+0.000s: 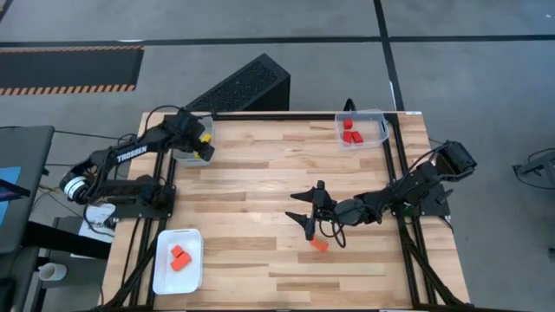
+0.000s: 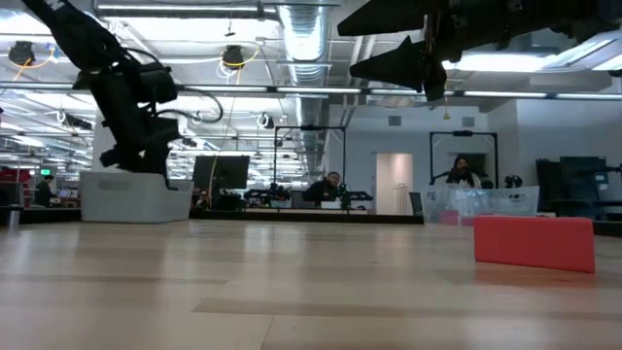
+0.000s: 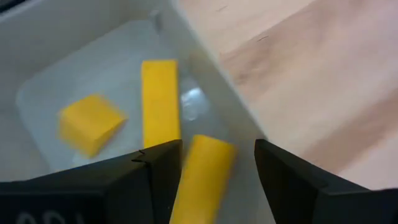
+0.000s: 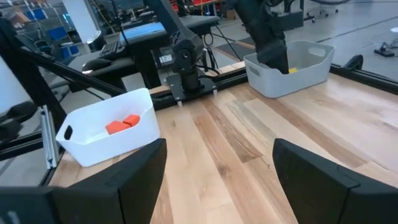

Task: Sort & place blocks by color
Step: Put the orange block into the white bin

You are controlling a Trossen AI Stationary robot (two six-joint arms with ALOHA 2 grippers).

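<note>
My left gripper (image 3: 217, 149) reaches down into the far-left tray (image 1: 198, 149), its fingers apart around a yellow bar (image 3: 202, 177). A second yellow bar (image 3: 160, 109) and a yellow cube (image 3: 90, 121) lie on the tray floor. My right gripper (image 1: 308, 215) hangs open above the table's middle with nothing between its fingers. An orange-red block (image 1: 319, 245) lies flat on the wood just nearer than it. Red blocks (image 1: 351, 132) sit in the far-right tray (image 1: 375, 117), and orange blocks (image 1: 179, 257) in the near-left white tray (image 1: 192, 238). My left gripper comes into the tray slanting down from above, fingers along either side of the yellow bar's end. One finger (image 3: 158, 168) stands right at the bar's long side (image 3: 186, 180); I cannot tell whether they touch. A clear gap separates the bar from the other finger (image 3: 280, 180).
A black slanted box (image 1: 243, 87) stands beyond the table's far edge. Bare wood stretches between the three trays. In the low view the orange-red block (image 2: 535, 243) sits alone at the right, and people work at desks in the room behind.
</note>
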